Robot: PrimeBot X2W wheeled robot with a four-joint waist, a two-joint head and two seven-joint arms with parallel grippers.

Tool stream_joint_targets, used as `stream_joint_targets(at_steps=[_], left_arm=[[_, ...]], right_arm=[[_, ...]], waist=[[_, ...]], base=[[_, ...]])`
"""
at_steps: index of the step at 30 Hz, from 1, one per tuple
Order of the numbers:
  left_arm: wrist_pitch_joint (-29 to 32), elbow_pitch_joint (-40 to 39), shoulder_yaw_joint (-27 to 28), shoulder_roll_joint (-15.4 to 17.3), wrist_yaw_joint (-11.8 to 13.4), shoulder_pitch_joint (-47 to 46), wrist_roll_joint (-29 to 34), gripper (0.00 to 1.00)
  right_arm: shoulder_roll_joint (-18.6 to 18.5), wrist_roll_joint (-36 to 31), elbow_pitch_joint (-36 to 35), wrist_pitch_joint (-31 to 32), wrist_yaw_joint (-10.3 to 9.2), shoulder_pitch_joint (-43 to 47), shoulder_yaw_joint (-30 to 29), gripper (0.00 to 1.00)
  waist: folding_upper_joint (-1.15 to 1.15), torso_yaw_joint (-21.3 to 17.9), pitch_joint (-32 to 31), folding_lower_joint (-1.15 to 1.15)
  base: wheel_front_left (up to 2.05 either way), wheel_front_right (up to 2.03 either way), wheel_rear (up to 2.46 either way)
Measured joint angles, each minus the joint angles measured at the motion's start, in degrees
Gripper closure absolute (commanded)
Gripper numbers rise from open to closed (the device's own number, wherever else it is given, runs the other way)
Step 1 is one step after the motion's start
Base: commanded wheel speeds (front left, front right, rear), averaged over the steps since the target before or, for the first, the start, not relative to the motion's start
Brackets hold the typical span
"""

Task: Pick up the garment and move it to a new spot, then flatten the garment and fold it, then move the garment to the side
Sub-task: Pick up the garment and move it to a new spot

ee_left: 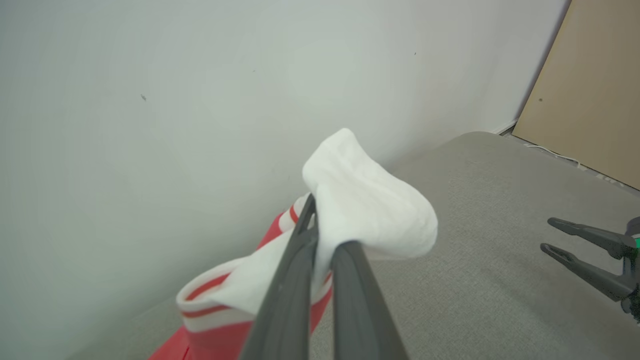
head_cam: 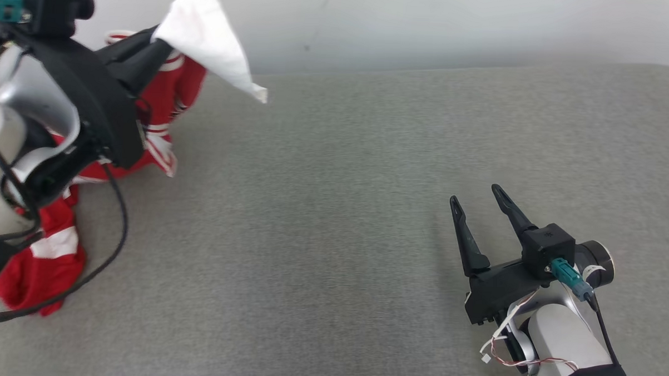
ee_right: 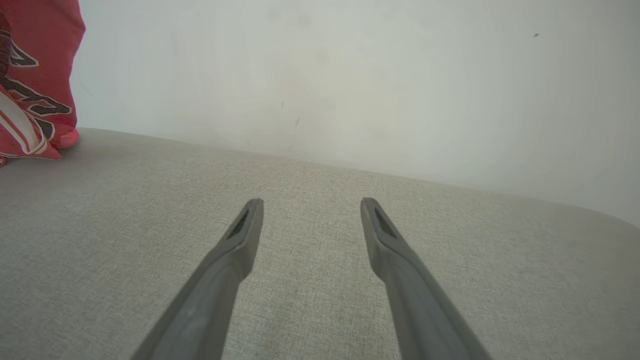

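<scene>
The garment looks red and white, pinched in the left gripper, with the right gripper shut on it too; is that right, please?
Not quite: the right gripper is open and apart from the garment, as the right wrist view shows. The red and white garment is indeed pinched in the left gripper.

Left gripper (ee_left: 327, 222): far left of the grey fabric-covered table (head_cam: 333, 221), raised above it, near the pale wall (head_cam: 429, 24)
Red and white cloth garment (head_cam: 171, 93): between that gripper's fingers, hanging below it onto the table
Right gripper (head_cam: 474, 193): well right of the garment, low over the table
</scene>
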Motion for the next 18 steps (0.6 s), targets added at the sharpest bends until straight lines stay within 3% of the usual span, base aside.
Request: stream_joint_targets(at_steps=[11,18], left_arm=[[-2.83,-5.04,-5.98,-6.46,0.01,-1.49,-2.53,1.0],[-4.91,-4.46,-10.45,-15.77,0.0,-1.24,-2.99,1.0]], right_arm=[[0.49,0.47,-0.02,-0.26,-0.11,0.35,-0.47,0.0],[0.43,0.94,-0.36,-0.41,-0.14,0.43,-1.4,0.0]], waist=[[0.0,-8.57,-0.55,0.0],[0.0,-13.43,0.24,0.0]], base=[[0.0,0.0,0.0],[0.0,0.0,0.0]])
